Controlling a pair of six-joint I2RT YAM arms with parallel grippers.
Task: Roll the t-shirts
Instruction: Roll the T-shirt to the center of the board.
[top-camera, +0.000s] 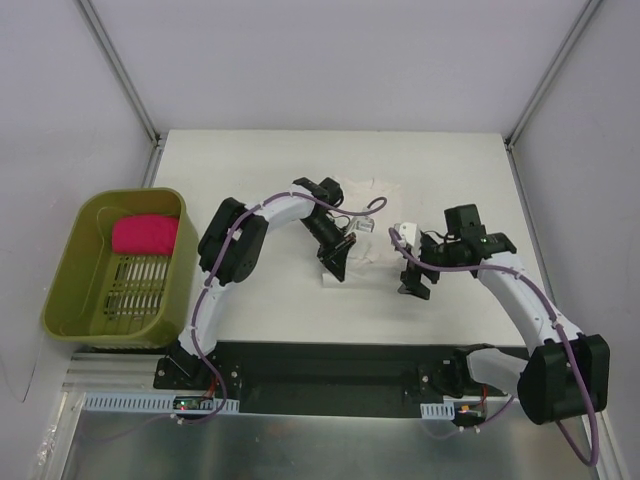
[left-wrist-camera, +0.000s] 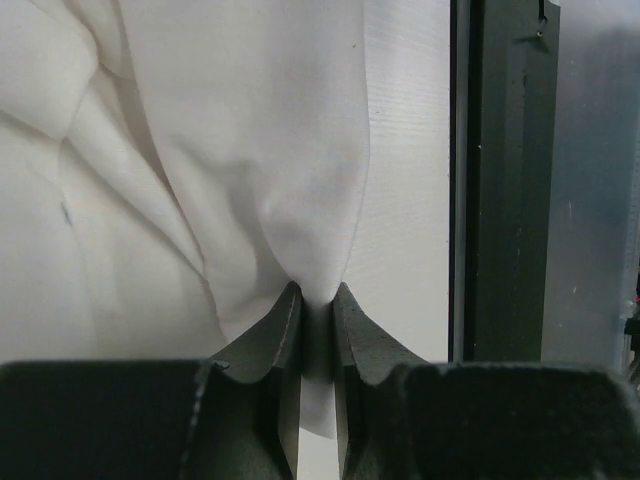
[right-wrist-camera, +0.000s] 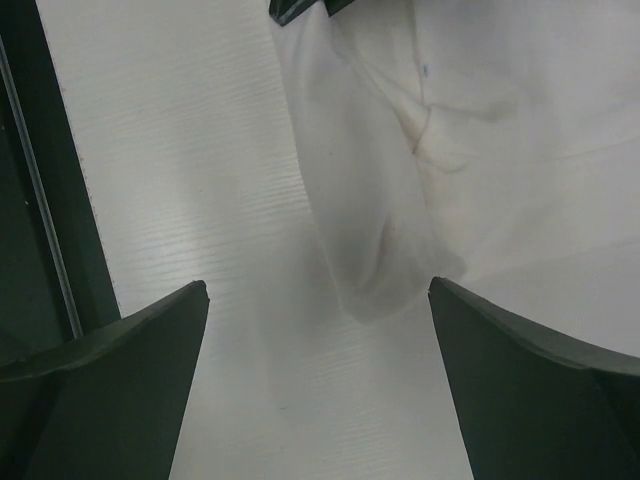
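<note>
A white t-shirt (top-camera: 372, 205) lies crumpled on the white table, partly hidden by the left arm. My left gripper (top-camera: 338, 262) is at its near edge, shut on a pinched fold of the white cloth (left-wrist-camera: 250, 150), which bunches up from between the closed fingers of the gripper (left-wrist-camera: 318, 300). My right gripper (top-camera: 415, 285) hovers to the right of the shirt, its fingers wide open with nothing between them (right-wrist-camera: 318, 290). A loose corner of the shirt (right-wrist-camera: 385, 265) lies just ahead of its fingertips. A bright pink rolled bundle (top-camera: 143, 235) rests in the basket.
An olive-green slotted basket (top-camera: 70, 290) stands off the table's left edge. A dark rail (top-camera: 330, 365) runs along the near edge between the arm bases and shows in both wrist views (left-wrist-camera: 505, 180) (right-wrist-camera: 30, 250). Grey enclosure walls surround the table.
</note>
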